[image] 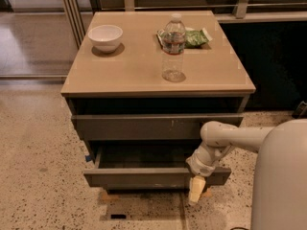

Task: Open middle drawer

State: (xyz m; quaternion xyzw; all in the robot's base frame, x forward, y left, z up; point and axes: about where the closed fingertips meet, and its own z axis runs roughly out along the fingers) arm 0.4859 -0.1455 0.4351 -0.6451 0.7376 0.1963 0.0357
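Note:
The middle drawer [139, 177] is a plain dark grey-brown front. It is pulled out toward me, and its dark inside shows behind the front. My gripper [195, 194] hangs at the drawer front's right end, with its cream tip pointing down just below the front's lower edge. The white arm reaches in from the right. The bottom drawer is hidden under the pulled-out one.
The top drawer front [134, 127], with small white marks, sits slightly out under the tan cabinet top [124, 75]. On top stand a white bowl [105, 36], a clear water bottle [173, 47] and a green snack bag [197, 36]. My white body [280, 176] fills the right. The floor is speckled.

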